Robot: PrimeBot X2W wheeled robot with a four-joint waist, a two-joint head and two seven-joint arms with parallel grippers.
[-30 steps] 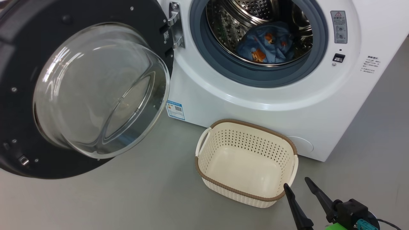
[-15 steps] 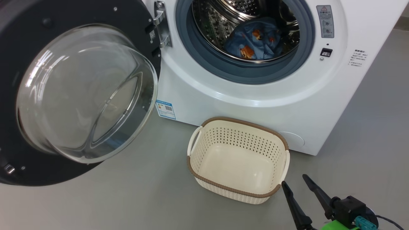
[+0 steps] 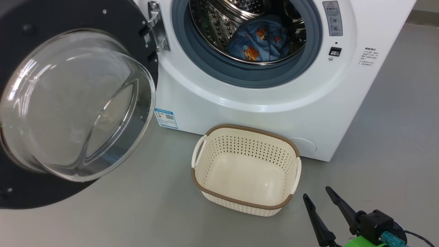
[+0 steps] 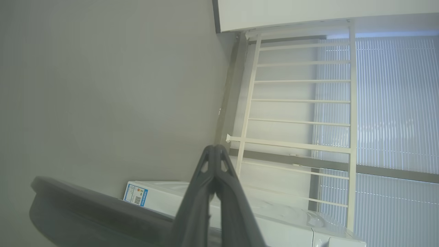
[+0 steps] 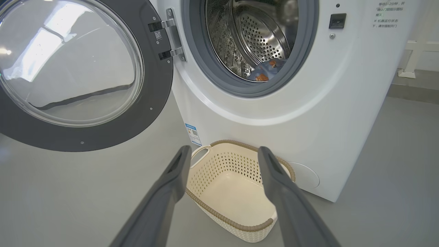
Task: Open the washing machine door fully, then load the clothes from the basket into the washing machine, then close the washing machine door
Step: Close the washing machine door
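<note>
My head turned; everything sits further left. Clothes (image 3: 260,44) in the washing machine (image 3: 257,103), basket (image 3: 247,151) empty; only shutting the door (image 3: 68,103) remains. Left jaws pressed together, right jaws spread.

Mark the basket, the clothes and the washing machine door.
basket (image 3: 245,127), head view, far brown rim.
clothes (image 3: 255,44), head view, blue printed fabric.
washing machine door (image 3: 85,15), head view, upper black rim.

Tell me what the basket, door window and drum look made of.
Basket: looks like moulded plastic, cream, slight sheen; regular rows of holes, brown woven-look rim, probably moulded too.
Door window: clear glass by the look, glossy; see-through, with sharp reflections.
Drum: bright metal, likely stainless steel; mirror-like shine, rows of small perforations.
</note>
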